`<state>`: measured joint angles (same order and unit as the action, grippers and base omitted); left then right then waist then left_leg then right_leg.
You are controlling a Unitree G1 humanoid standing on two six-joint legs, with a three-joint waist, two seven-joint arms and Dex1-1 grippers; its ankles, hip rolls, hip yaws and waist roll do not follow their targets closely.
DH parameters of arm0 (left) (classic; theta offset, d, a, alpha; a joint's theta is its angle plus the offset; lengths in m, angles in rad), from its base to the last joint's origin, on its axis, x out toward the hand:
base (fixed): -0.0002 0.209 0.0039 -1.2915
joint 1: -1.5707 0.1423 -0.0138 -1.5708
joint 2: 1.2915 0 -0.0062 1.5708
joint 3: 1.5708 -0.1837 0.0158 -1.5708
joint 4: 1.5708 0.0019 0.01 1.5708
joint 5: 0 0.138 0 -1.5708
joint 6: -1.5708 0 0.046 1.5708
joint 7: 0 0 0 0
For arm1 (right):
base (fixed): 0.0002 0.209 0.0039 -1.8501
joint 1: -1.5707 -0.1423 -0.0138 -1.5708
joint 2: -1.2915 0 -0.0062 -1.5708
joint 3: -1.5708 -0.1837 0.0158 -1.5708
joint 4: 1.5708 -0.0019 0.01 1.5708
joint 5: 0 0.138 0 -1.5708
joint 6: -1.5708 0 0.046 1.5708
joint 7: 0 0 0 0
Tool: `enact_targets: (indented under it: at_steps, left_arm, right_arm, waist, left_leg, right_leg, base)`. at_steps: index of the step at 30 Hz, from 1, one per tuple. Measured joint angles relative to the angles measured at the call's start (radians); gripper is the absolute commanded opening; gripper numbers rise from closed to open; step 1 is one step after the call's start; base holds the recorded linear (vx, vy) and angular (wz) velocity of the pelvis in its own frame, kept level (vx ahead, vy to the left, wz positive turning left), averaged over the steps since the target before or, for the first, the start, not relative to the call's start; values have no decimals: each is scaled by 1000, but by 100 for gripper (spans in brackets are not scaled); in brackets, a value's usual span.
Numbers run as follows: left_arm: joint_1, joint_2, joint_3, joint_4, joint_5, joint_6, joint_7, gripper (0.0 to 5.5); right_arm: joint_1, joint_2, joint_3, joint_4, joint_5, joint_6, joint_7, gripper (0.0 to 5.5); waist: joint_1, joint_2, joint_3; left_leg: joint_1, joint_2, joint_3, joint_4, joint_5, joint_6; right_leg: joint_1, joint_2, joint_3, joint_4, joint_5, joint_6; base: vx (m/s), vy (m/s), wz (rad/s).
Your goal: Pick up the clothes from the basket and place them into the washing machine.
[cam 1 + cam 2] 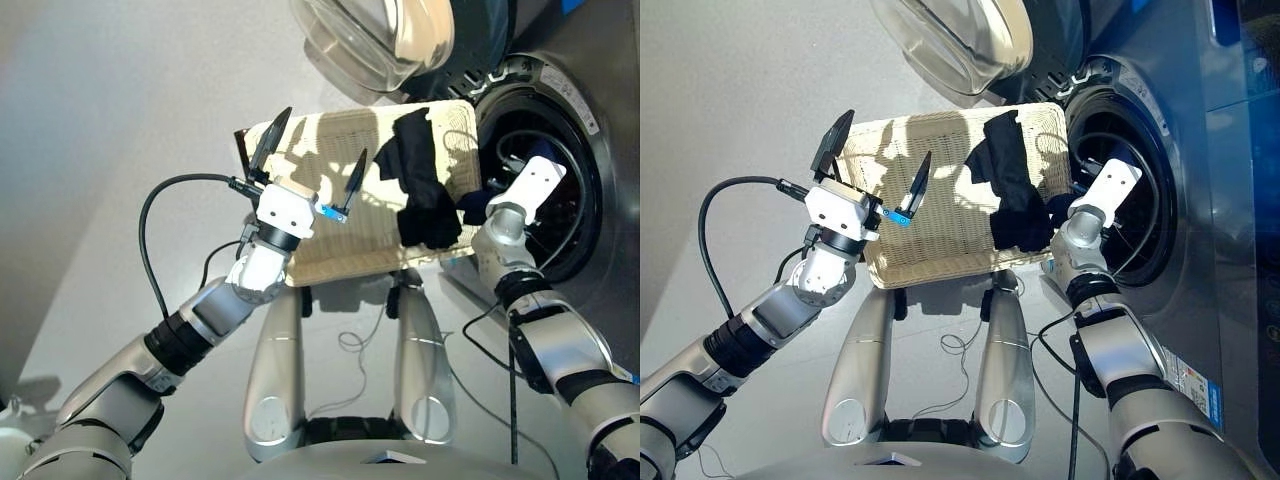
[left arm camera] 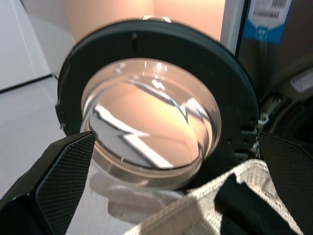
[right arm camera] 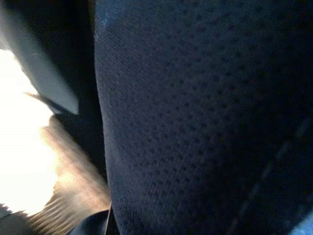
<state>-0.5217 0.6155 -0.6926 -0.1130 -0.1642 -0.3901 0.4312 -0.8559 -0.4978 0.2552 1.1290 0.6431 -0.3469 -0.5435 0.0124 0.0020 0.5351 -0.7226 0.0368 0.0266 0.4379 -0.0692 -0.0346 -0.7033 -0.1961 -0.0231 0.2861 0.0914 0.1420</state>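
Basket: cream wicker tray, positioned beside the washing machine, door swung open.
Black garment: 1, laid along the basket's machine-side end.
Left gripper: fingers spread apart, empty, raised over the basket.
Right gripper: at the drum mouth, finger state not discernible; navy fabric seen pressed close before its camera.

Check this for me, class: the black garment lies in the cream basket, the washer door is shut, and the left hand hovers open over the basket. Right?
Not quite. The porthole door is swung open, as the left wrist view shows. The black garment does lie in the cream basket, and the left hand hovers open above it.
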Motion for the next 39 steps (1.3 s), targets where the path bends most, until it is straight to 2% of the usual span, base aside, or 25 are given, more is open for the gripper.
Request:
enact_targets:
  at_steps: [8, 16, 20, 21, 22, 23, 31, 35, 39]
  left_arm:
    - [0, 26, 3, -57, 0, 0, 1, 550]
    - [5, 74, 28, -111, 5, 1, 40, 550]
    - [3, 81, 43, -130, 9, 1, 61, 550]
    - [3, 81, 45, -131, 9, 1, 67, 550]
    - [3, 81, 46, -131, 9, 2, 69, 550]
    - [3, 81, 48, -132, 9, 2, 69, 550]
    - [2, 81, 51, -132, 9, 2, 69, 550]
    - [6, 78, 61, -133, 9, 2, 69, 550]
    - [10, 76, 83, -133, 9, 2, 68, 550]
  right_arm:
    - [-90, -125, -38, 55, -12, 15, -51, 0]
    - [-141, -182, -78, 109, -16, 23, -80, 0]
    - [-146, -198, -125, 117, 47, 24, -83, 0]
    - [-145, -202, -134, 117, 57, 23, -83, 37]
    - [-143, -204, -136, 118, 73, 22, -83, 246]
    - [-142, -206, -137, 118, 79, 20, -82, 550]
    - [-132, -206, -139, 101, 121, -11, -68, 550]
    - [-72, -186, -137, -20, 130, -39, -66, 550]
    - [4, -129, -131, -176, 129, -77, -45, 550]
  waist:
    - [15, 21, 0]
    - [15, 26, 0]
    - [15, 26, 0]
    - [14, 26, 0]
    - [13, 26, 0]
    - [12, 26, 0]
    - [11, 26, 0]
    - [6, 26, 0]
    - [-13, 26, 0]
  left_leg:
    - [-123, -5, 5, 45, 3, 5]
    - [-236, -5, 9, 91, 5, 9]
    - [-260, -5, 10, 95, 6, 9]
    - [-263, -4, 11, 96, 6, 9]
    - [-263, -4, 11, 96, 6, 9]
    - [-263, -4, 11, 95, 6, 9]
    - [-262, -3, 15, 94, 6, 9]
    - [-258, -3, 19, 91, 6, 10]
    - [-254, -2, 24, 90, 5, 10]
  right_leg:
    - [-129, -3, 17, 53, 0, 2]
    - [-242, -3, 32, 88, 3, 0]
    - [-268, -4, 35, 98, 2, 1]
    - [-271, -4, 35, 98, 3, 2]
    - [-272, -4, 35, 98, 3, 2]
    - [-272, -4, 36, 98, 3, 2]
    - [-273, -4, 39, 97, 3, 1]
    - [-273, -4, 44, 98, 3, 2]
    - [-273, -4, 49, 99, 3, 2]
  base:
    - [0, 0, 0]
    - [0, 0, 0]
    - [0, 0, 0]
    - [0, 0, 0]
    - [0, 0, 0]
    - [0, 0, 0]
    - [0, 0, 0]
    - [0, 0, 0]
    - [0, 0, 0]
